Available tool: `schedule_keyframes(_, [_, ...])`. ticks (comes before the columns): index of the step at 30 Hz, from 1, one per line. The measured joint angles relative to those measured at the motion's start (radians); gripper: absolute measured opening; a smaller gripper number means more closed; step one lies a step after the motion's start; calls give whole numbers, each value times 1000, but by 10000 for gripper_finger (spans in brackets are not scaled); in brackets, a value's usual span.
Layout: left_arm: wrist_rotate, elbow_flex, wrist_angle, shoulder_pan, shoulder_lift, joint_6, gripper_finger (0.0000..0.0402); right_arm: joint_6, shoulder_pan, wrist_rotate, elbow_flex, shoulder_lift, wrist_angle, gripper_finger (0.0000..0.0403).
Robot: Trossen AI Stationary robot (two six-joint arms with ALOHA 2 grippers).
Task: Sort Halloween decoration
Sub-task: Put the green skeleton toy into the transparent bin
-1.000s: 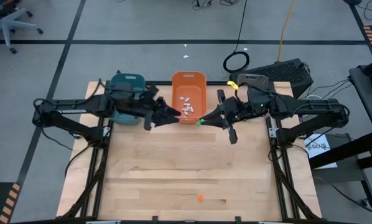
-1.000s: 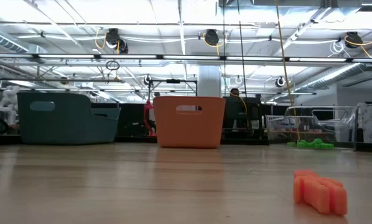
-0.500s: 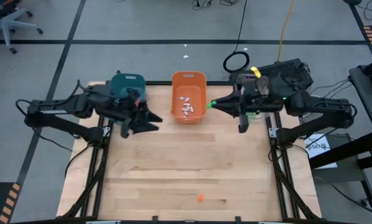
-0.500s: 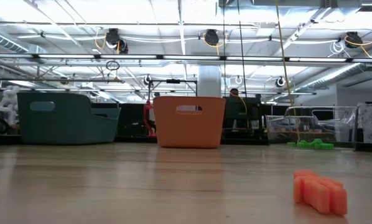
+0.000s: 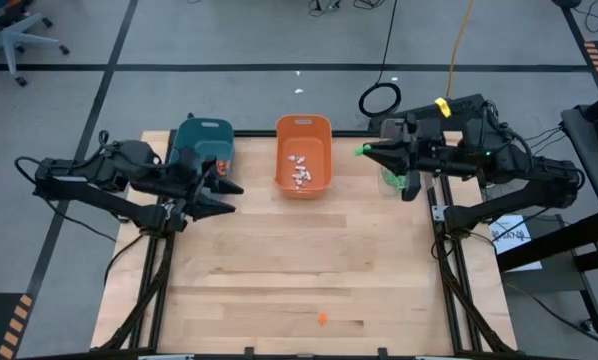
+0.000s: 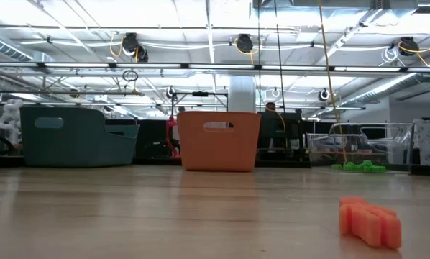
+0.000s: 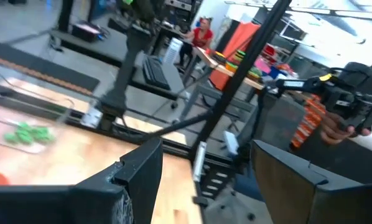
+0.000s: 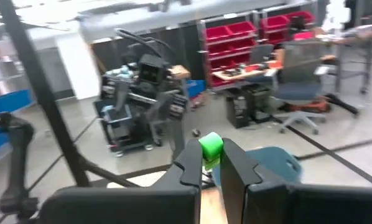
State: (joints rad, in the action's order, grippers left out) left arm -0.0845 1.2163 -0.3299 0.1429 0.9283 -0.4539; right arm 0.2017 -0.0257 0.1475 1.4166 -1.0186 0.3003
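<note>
My right gripper hangs above the table's far right, between the orange bin and the clear bin, shut on a small green trinket. My left gripper stands open with nothing between its fingers, just in front of the teal bin. Several white trinkets lie on the orange bin's floor. Green trinkets lie in the clear bin. One orange trinket rests alone on the wood near the front edge, and the low view shows it large. My right gripper pinches the green trinket between its two fingertips, and the trinket's upper end sticks out past them. The fingers reach about level from the table's right side. The trinket is lifted clear of the table and bins.
The three bins stand in a row along the far edge: teal, orange, clear. The wooden tabletop stretches between them and the front edge. A person's hand shows in the room beyond the table.
My right gripper, still shut on the green trinket, has risen and gone from the orange bin's near right corner toward the far right, by the clear bin. My left gripper, still open, has drawn back from the orange bin toward the table's left, ending in front of the teal bin.
</note>
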Motion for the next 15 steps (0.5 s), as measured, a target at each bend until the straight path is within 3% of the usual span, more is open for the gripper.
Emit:
schedule_keyframes(7, [47,0,-1,0,-3,50,242,95,12,148,0,30,154,11])
schedule_keyframes(15, [210,0,-6,0,22,52,242,210,133,193,0,18,380,11])
